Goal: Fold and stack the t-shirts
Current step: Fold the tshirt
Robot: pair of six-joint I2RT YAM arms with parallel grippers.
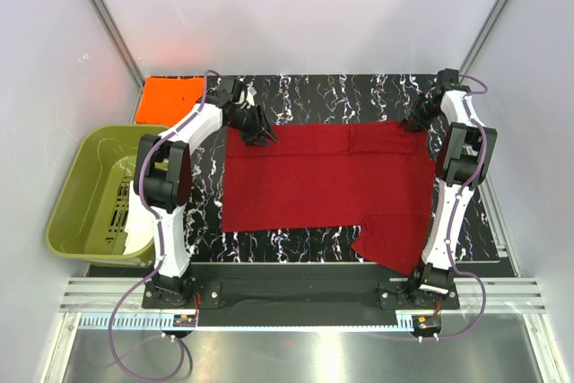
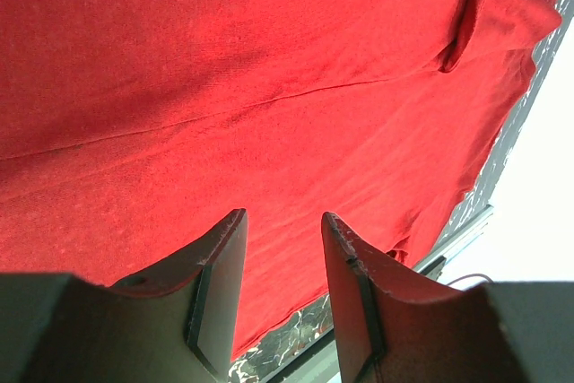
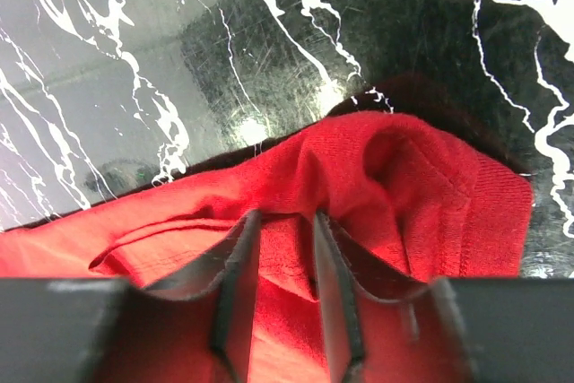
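The dark red t-shirt (image 1: 323, 177) lies spread flat on the black marbled table, with one sleeve hanging toward the front right. My left gripper (image 1: 258, 130) is over the shirt's far left corner. In the left wrist view it (image 2: 282, 214) is open, with nothing between the jaws and the red cloth (image 2: 269, 87) below them. My right gripper (image 1: 415, 123) is at the far right corner. In the right wrist view it (image 3: 285, 214) is partly open over a bunched fold of the red t-shirt (image 3: 404, 186). The orange t-shirt (image 1: 170, 96) lies folded at the far left.
An olive-green tub (image 1: 76, 190) stands off the table's left side, next to the left arm. White walls with metal posts enclose the back and sides. Bare marbled table (image 1: 341, 96) shows behind the shirt and in the right wrist view (image 3: 179, 60).
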